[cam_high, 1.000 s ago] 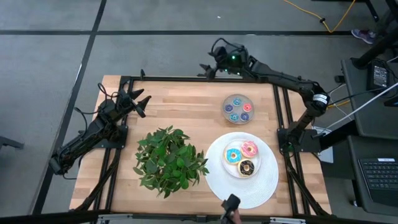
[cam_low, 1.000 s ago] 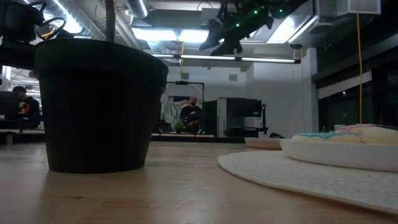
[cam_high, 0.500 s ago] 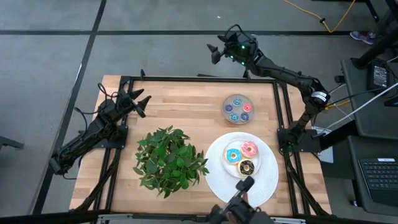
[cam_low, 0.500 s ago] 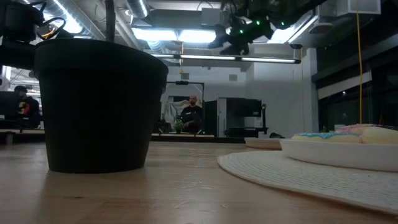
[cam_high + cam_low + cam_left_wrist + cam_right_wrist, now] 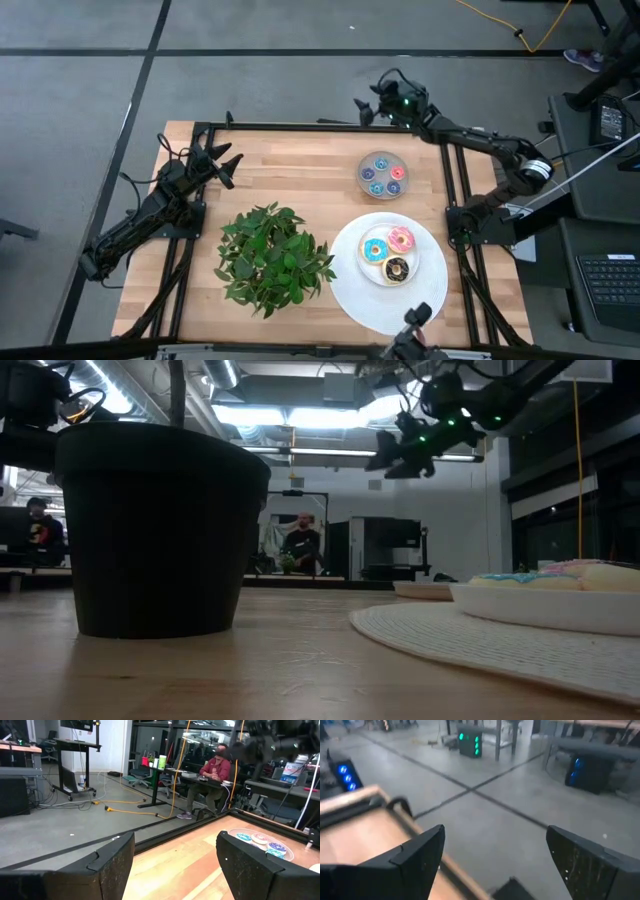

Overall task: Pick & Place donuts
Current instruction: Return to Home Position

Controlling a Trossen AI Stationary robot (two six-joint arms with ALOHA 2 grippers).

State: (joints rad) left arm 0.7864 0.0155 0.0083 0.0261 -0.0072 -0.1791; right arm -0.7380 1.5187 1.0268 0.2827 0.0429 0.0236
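Three ring donuts, light blue (image 5: pixel 376 249), pink (image 5: pixel 401 239) and dark brown (image 5: pixel 397 269), lie together on a small white plate on a round white mat (image 5: pixel 352 290) at the table's near right. The low view shows them at the right edge (image 5: pixel 560 574). Several tiny blue and red rings sit in a round grey dish (image 5: pixel 382 175), which the left wrist view also shows (image 5: pixel 260 842). My left gripper (image 5: pixel 226 166) is open and rests at the far left of the table. My right gripper (image 5: pixel 363 108) is open and hangs high over the table's far edge (image 5: pixel 386 458), beyond the dish.
A leafy green plant (image 5: pixel 272 255) in a black pot (image 5: pixel 160 530) stands near the table's middle, left of the mat. Bare wood lies between the plant and the grey dish. A dark object (image 5: pixel 415 322) shows at the near edge by the mat. People sit in the room beyond.
My right gripper has swung along the far edge toward the table's right and come a little lower in the low view. It has stayed open. The dark object at the near edge has shifted to the right. The donuts and the left arm have kept still.
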